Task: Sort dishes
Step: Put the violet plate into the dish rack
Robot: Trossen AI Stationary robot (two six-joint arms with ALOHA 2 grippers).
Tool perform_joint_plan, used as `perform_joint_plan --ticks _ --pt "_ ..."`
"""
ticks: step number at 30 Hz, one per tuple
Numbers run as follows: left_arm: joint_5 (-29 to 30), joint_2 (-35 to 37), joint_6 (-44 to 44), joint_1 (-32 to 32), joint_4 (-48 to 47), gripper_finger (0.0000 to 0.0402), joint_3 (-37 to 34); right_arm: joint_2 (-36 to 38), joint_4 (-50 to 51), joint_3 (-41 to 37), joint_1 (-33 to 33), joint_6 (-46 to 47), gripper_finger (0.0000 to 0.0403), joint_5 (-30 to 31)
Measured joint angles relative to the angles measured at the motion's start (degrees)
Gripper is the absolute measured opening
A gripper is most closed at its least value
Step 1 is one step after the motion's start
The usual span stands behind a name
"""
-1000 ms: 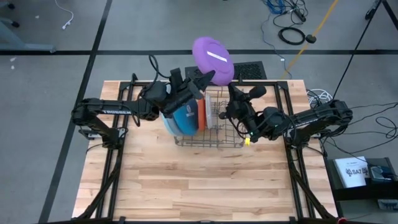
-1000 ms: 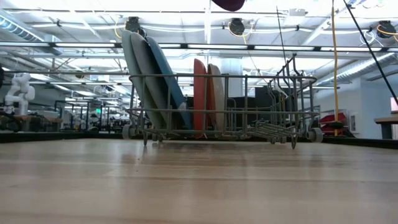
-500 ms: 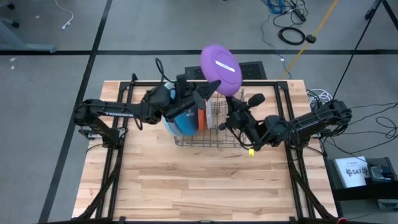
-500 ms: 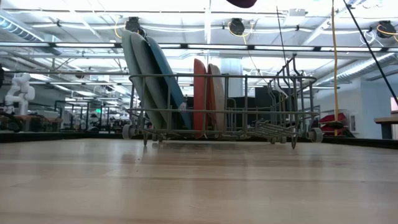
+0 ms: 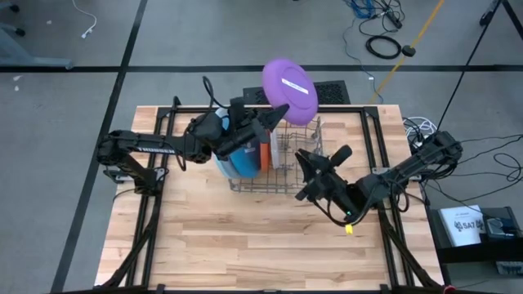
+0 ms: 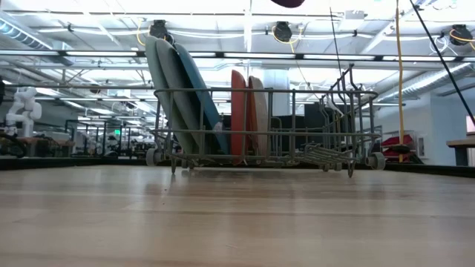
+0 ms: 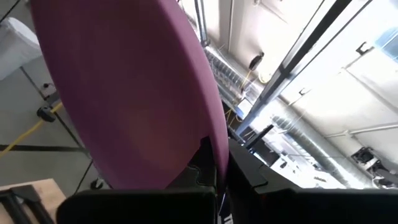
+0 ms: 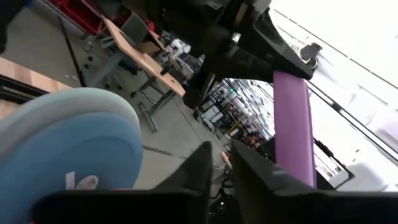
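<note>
My left gripper is above the grey wire rack, shut on a purple plate. That plate fills much of the left half of the left wrist view and shows edge-on in the right wrist view. Only its lowest bit shows in the low view. In the rack, standing on edge, are a pale grey and light blue plate, a darker blue one, an orange one and an off-white one. My right gripper, slightly open and holding nothing, hangs off the rack's near right corner. My left gripper pinches the purple plate's rim between its two fingers, at the plate's lower edge. The fingers come slanting up from the table's left. The plate is lifted clear, high above the rack and tilted, with its face toward the far right.
The rack stands at the middle of the table's far half, with bare wires on its right side. Bare wooden table lies toward the near edge. The right wrist view looks past a light blue plate toward my left gripper.
My right gripper has drawn back from the rack's right side toward the table's near edge. My left gripper has carried the purple plate a little toward the table's right, still high above the rack, and has since kept still.
</note>
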State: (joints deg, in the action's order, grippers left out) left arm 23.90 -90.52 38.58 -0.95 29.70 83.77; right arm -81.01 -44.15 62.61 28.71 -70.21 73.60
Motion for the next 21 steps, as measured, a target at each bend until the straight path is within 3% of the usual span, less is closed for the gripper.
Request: perform_joint_plan --ticks 7,10,16,21 --pt "-0.95 0.11 0.26 -0.95 3.00 0.0008 0.00 0.21 -0.17 -0.05 -1.03 -1.24 0.0178 0.59" --pt "-0.94 0.11 -0.05 -1.43 2.81 0.0008 0.00 1.45 -0.08 0.81 -1.47 -2.43 0.0212 0.27" --pt "-0.94 0.13 0.01 -1.79 2.42 0.0008 0.02 1.90 0.56 5.45 -2.05 -5.06 0.0211 -0.40" --pt "-1.63 0.13 -0.34 -2.48 2.53 0.0008 0.02 1.90 7.18 8.09 -5.06 -4.29 0.0198 0.10"
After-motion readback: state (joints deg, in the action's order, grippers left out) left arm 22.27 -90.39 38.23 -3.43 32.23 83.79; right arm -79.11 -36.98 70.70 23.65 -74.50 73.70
